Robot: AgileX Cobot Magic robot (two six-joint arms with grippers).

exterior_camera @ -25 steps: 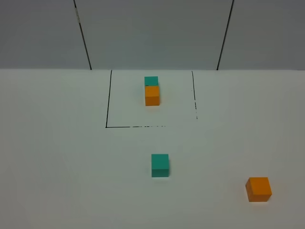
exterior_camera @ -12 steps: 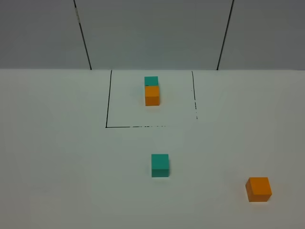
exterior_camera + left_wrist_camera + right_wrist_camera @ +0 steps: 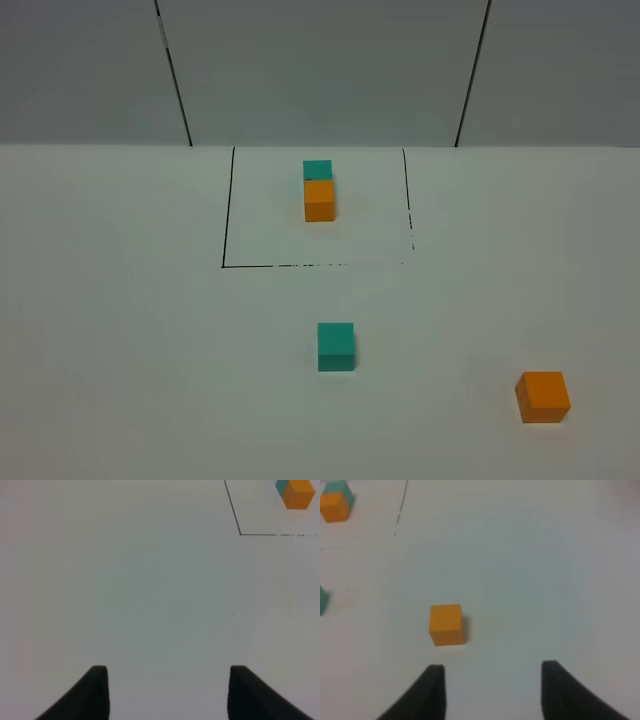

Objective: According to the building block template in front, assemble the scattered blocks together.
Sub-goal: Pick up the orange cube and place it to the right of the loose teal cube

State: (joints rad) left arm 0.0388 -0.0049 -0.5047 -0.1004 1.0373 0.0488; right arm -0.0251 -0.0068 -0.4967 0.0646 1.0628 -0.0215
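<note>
Teal-green matte cube [image 3: 336,346] sits apart from the near edge of the black-lined square [image 3: 224,230]. Orange matte cube [image 3: 543,396] sits well beyond the square's near-right corner. White table [image 3: 120,350] is open around both. Joined teal-and-orange template pair [image 3: 319,190] sits inside the square, toward its far edge. Left gripper [image 3: 167,690] and right gripper [image 3: 492,690] are both parted and empty.

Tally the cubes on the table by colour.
Teal: 2, the template's teal cube and the loose teal cube
Orange: 2, the template's orange cube and the loose orange cube
Total: 4
</note>
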